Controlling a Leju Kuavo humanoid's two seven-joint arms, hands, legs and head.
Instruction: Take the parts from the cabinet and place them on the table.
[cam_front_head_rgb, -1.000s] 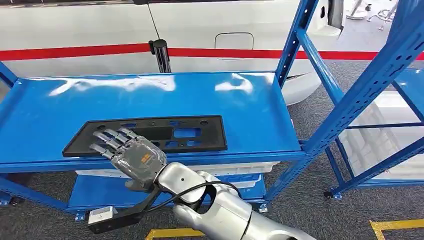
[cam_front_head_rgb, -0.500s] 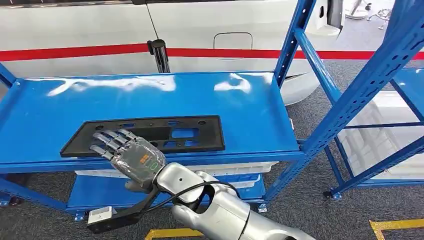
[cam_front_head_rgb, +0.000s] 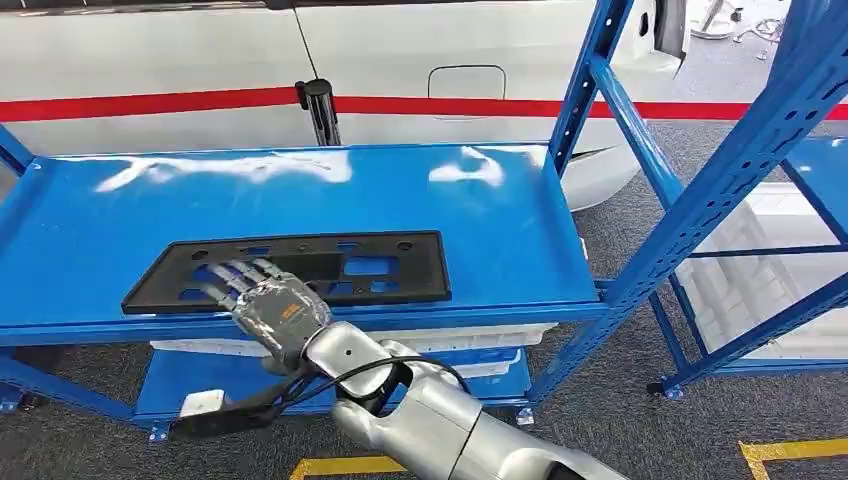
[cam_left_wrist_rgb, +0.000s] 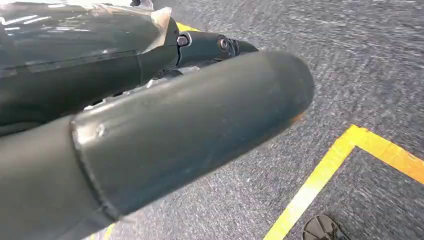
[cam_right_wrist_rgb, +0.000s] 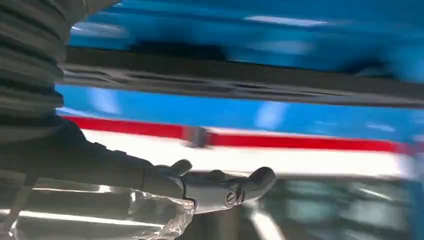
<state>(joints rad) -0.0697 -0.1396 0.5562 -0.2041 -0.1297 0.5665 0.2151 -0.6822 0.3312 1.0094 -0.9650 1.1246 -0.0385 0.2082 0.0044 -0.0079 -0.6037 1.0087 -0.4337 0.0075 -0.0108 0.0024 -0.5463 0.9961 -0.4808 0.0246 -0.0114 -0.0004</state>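
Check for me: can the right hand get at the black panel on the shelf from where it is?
Probably yes. The right hand already reaches over the front edge of the blue shelf, fingers spread above the black panel, with nothing between them. Whether it touches yet is unclear.

No legible text, number or brand anywhere. On the back of the right hand (cam_front_head_rgb: 278, 313), a small orange and green mark, too small to read.
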